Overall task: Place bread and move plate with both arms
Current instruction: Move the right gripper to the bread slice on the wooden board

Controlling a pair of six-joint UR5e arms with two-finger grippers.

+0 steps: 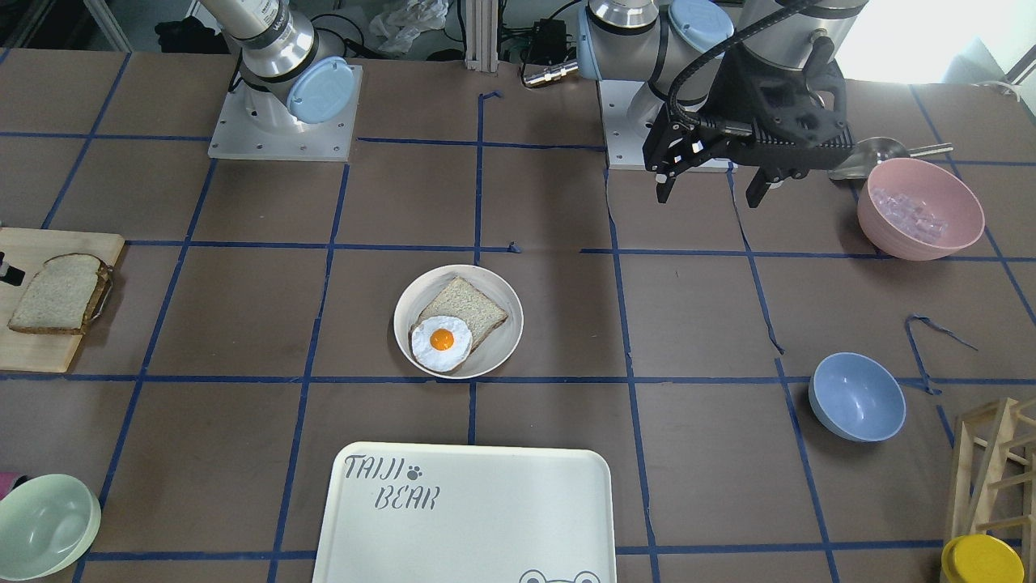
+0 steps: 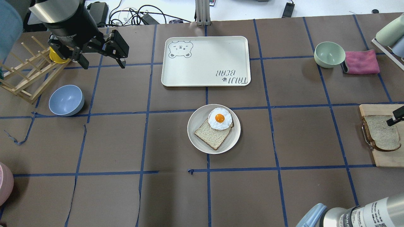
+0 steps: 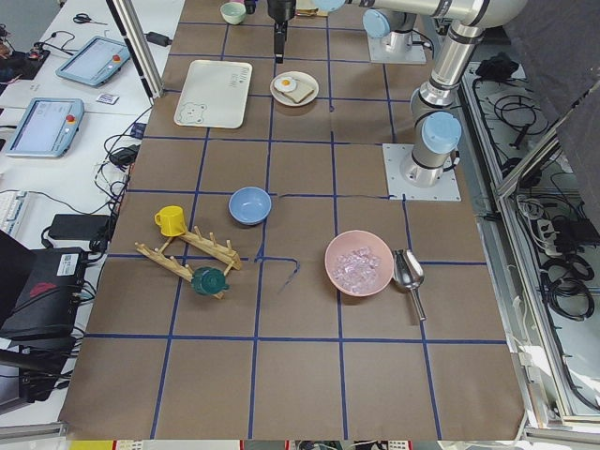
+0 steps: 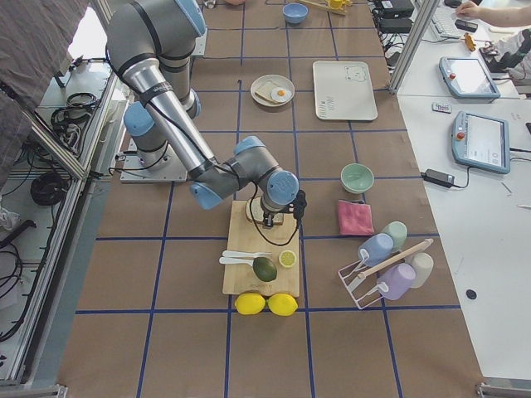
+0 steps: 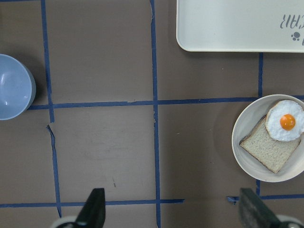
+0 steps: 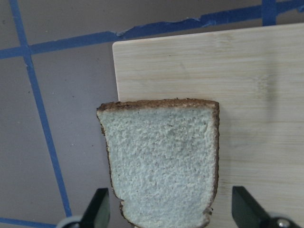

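The bread [image 2: 383,132] lies flat on a wooden cutting board [image 2: 385,159] at the table's right edge; it also shows in the right wrist view [image 6: 161,161] and the front view [image 1: 55,295]. My right gripper [image 6: 171,211] is open above it, one finger on each side, holding nothing. The cream plate [image 2: 197,121] sits mid-table and holds another bread slice [image 2: 212,136] with a fried egg [image 2: 220,119] on it. My left gripper [image 2: 104,65] is open and empty, high above the far left of the table; the plate shows in its view [image 5: 242,130].
The white TAIJI BEAR tray [image 2: 205,60] lies beyond the plate. A blue bowl [image 2: 66,100] and a wooden rack [image 2: 28,75] stand at the left. A green bowl [image 2: 329,54] and a pink cloth [image 2: 361,62] are at the far right. A pink bowl [image 1: 920,209] is near the left arm's base.
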